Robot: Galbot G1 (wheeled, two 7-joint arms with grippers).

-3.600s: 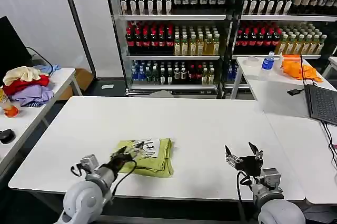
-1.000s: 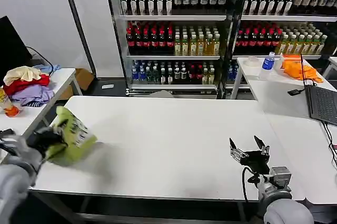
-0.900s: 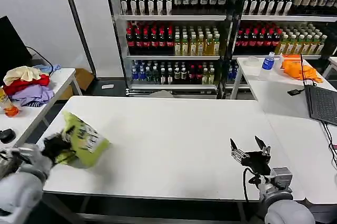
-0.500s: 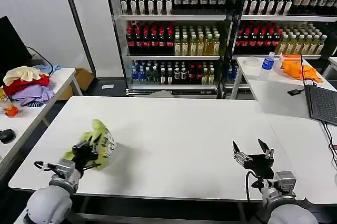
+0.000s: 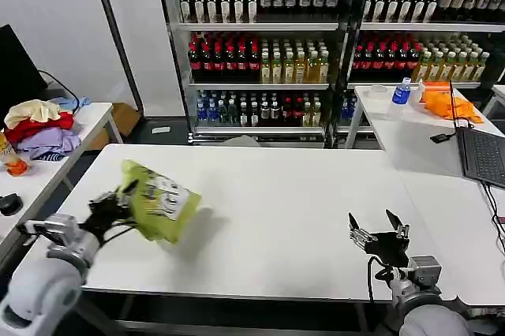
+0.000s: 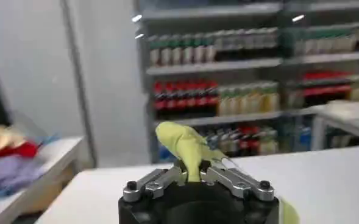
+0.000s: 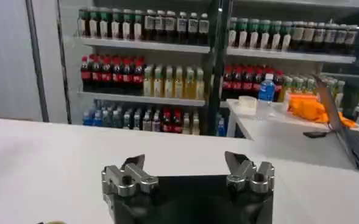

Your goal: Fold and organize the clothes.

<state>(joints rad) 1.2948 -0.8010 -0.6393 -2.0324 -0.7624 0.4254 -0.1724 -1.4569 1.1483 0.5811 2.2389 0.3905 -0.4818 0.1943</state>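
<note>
Compared with half a second earlier, the folded T-shirt (image 5: pixel 158 200) is higher and farther toward the table centre, and the left gripper (image 5: pixel 118 206) has lifted with it. 3.6 s ago the garment lay flat on the white table (image 5: pixel 276 194) near the front edge; it now hangs clear of the surface, tilted, with its whitish printed graphic facing up and a shadow cast on the table beneath it.

In the left wrist view, the left gripper (image 6: pixel 194 172) is clamped on a bunched edge of the T-shirt (image 6: pixel 185 146), with fabric rising between the closed fingers (image 6: pixel 161 178).

The right gripper (image 5: pixel 377 229) hovers over the front right part of the table, its jaws spread wide and holding nothing; its position is nearly unchanged. The right wrist view shows this gripper (image 7: pixel 186 167) with the fingers (image 7: pixel 133 164) well apart.
</note>
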